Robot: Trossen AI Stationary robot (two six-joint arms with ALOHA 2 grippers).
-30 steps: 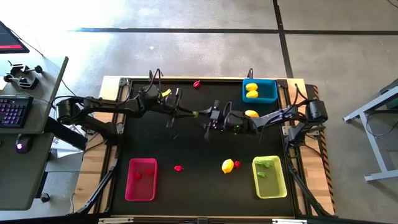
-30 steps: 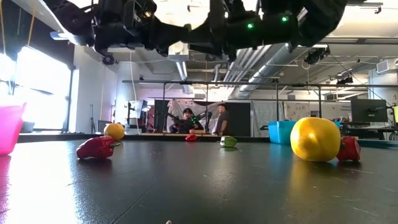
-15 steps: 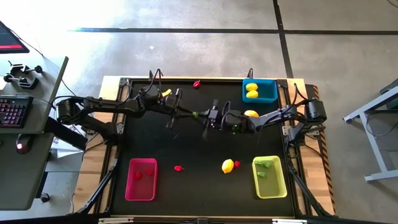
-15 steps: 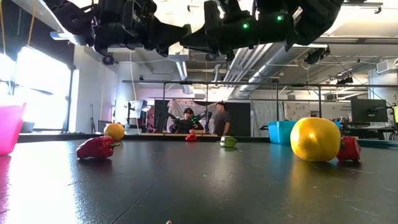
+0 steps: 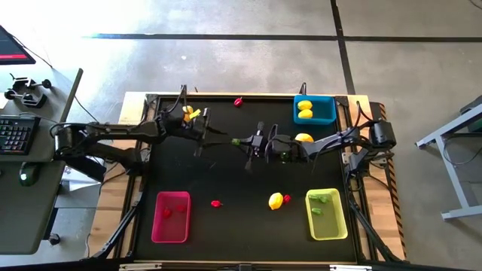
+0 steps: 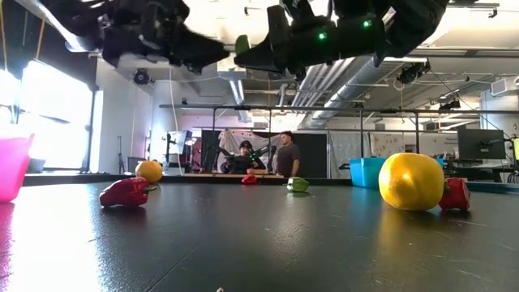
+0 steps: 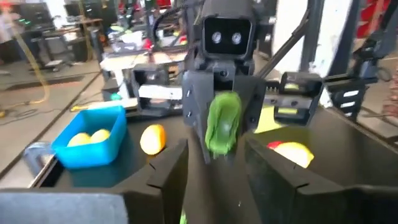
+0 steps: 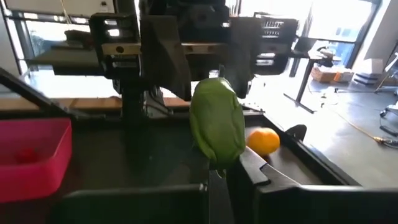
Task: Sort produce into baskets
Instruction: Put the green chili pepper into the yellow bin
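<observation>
Handover complete at mid-table, well above the surface. My right gripper (image 5: 242, 141) is pinched on the green piece (image 8: 217, 127), held by one end so it stands clear of my fingers. My left gripper (image 5: 202, 132) stands spread and apart, so the weight is mine alone. I judge the yellow-green basket (image 5: 340, 220), on my side and already holding greens, is its destination.

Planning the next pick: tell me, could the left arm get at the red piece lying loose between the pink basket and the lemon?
Probably yes. The left gripper is open, holds nothing, and bare table lies between it and the red piece.
</observation>
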